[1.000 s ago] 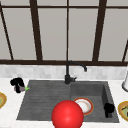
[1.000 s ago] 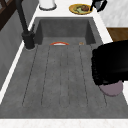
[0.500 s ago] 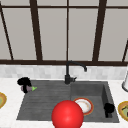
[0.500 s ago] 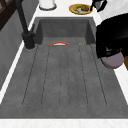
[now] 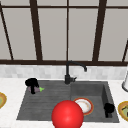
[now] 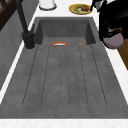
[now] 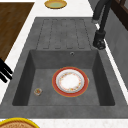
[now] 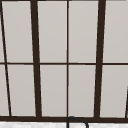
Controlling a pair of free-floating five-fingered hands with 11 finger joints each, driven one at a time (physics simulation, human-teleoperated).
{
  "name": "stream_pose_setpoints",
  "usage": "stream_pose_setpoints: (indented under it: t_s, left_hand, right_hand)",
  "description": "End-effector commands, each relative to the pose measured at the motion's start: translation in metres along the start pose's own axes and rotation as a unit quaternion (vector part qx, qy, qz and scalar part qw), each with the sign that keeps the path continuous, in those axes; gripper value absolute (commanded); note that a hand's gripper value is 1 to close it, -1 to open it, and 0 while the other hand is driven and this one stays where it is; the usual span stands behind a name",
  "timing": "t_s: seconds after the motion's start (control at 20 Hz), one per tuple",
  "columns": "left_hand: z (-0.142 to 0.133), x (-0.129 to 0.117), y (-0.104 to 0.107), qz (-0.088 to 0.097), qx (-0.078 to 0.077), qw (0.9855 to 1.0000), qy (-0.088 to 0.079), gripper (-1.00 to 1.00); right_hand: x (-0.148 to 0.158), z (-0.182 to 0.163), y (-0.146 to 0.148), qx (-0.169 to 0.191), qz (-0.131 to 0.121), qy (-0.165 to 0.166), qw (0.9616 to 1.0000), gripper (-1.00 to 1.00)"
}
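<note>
Window behind, grey sink (image 5: pixel 27 106) sunk in my white desk. The left hand (image 5: pixel 31 82), curled round a purplish eggplant (image 5: pixel 35 89), has drifted along the drainboard toward the basin. The right hand (image 5: pixel 109 108) hangs by the basin, fingers unclear. Plate (image 7: pixel 70 81) untouched.

A red ball (image 5: pixel 67 115), cut off by the front view's lower edge, hides part of the plate (image 5: pixel 84 105) left of the right hand (image 5: pixel 109 109). The left hand (image 5: pixel 31 83) covers most of a purplish object (image 5: pixel 36 89), its kind unclear. In the left side view, the frame's edge crops that hand (image 6: pixel 112 18).
</note>
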Motion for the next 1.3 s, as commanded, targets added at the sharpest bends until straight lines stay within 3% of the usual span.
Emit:
stream_pose_setpoints:
  t_s: [0.0,0.45,0.7,0.75,0.8,1.25]
  left_hand:
    - [-0.029,0.002,-0.005,-0.014,-0.01,0.9998,-0.007,1.0]
    - [-0.097,0.002,-0.022,-0.015,-0.01,0.9998,-0.007,1.0]
    - [-0.134,0.011,-0.027,0.0,-0.011,0.9999,-0.005,1.0]
    - [-0.138,0.008,-0.03,0.001,-0.023,0.9997,0.008,1.0]
    - [-0.146,0.01,-0.029,0.002,-0.021,0.9997,0.008,1.0]
    - [-0.213,0.009,-0.029,-0.01,-0.016,0.9998,0.0,1.0]
  right_hand:
    - [0.0,0.0,0.0,0.0,0.0,0.0,1.0,0.0]
    - [0.0,0.0,0.0,0.0,0.0,0.0,1.0,0.0]
    - [0.0,0.0,0.0,0.0,0.0,0.0,1.0,0.0]
    - [0.0,0.0,0.0,0.0,0.0,0.0,1.0,0.0]
    - [0.0,0.0,0.0,0.0,0.0,0.0,1.0,0.0]
    - [0.0,0.0,0.0,0.0,0.0,0.0,1.0,0.0]
